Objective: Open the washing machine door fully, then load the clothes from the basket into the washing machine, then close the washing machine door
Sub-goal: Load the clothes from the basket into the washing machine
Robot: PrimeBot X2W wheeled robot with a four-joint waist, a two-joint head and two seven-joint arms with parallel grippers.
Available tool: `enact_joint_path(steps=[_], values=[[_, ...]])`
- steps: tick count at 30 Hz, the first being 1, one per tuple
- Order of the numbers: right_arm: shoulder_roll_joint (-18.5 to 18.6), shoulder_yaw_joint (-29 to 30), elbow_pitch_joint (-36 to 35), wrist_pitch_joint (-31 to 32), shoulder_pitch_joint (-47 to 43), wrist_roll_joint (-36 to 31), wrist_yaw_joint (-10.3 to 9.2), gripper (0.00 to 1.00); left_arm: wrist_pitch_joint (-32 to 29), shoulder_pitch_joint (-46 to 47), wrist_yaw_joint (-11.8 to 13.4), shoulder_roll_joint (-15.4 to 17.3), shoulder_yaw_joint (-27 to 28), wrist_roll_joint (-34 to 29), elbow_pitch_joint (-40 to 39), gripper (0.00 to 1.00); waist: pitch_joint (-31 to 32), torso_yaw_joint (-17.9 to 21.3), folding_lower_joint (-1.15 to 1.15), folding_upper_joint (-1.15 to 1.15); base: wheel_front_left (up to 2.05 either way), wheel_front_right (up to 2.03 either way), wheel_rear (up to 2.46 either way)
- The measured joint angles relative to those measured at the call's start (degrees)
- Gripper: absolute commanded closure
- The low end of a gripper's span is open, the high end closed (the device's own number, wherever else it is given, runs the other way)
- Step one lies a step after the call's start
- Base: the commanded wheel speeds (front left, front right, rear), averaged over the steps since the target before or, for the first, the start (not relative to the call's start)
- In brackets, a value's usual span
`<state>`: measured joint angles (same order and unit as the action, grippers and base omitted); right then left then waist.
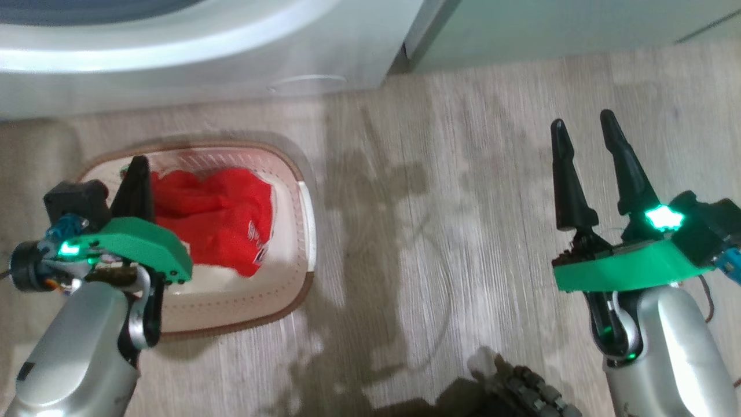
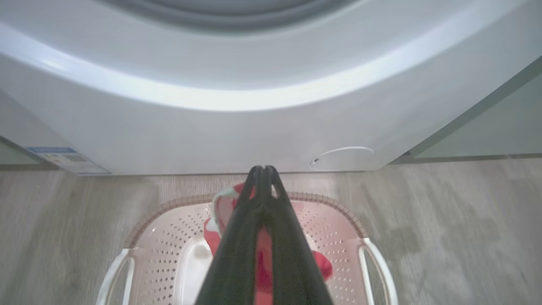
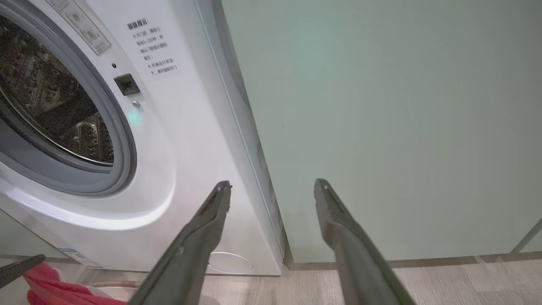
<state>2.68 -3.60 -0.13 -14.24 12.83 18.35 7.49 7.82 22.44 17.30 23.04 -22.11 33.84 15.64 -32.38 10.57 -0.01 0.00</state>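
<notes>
Left hand [image 2: 263,168] clenched on crumpled red clothes [image 1: 220,214], white-trimmed, over cream perforated basket [image 2: 169,237]; right hand [image 1: 582,120] released.

A pale wood-grain floor [image 1: 463,174] is stretching out below a pale green panel [image 3: 381,106]; a thin brown strip [image 3: 423,260] is running along the panel's foot; grey shadows [image 1: 370,191] are lying on the floor before the panel.

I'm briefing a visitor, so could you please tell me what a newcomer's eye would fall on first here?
The bright red clothes in the basket on the floor, with the left gripper pinched shut on them. Beyond stands the washing machine, its drum exposed; the right gripper hangs open over the floor.
</notes>
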Motion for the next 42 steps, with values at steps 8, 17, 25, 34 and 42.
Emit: enact_joint_path(steps=[8,17,25,34,42], values=[[0.0,1.47,-1.62,2.44,-3.3,-1.25,0.0,0.0,0.87,-2.21,3.58,0.26,0.0,-2.12,-11.44,1.0,6.82,-1.97,0.0,0.0,0.0,0.0,0.0],[0.0,2.93,-2.77,5.27,-6.97,-2.23,0.0,0.0,2.31,-2.63,5.17,1.26,0.03,-4.65,-16.56,1.0,13.61,-3.26,0.0,0.0,0.0,0.0,0.0],[-0.01,3.56,-3.31,7.57,-10.9,-2.97,0.0,0.0,2.92,-6.95,6.7,2.16,-0.21,-5.76,-19.49,1.0,19.44,-3.46,0.0,0.0,0.0,0.0,0.0],[-0.02,4.35,-4.46,9.76,-16.06,-3.27,0.0,0.0,4.07,-15.35,9.4,2.29,-0.08,-5.6,-22.9,1.0,25.22,-3.87,0.0,0.0,0.0,0.0,0.0],[-0.04,4.59,-5.59,11.18,-18.72,-3.35,0.0,0.0,4.86,-20.37,10.13,2.24,0.2,-4.43,-23.75,1.0,28.65,-4.48,0.0,0.0,0.0,0.0,0.0]])
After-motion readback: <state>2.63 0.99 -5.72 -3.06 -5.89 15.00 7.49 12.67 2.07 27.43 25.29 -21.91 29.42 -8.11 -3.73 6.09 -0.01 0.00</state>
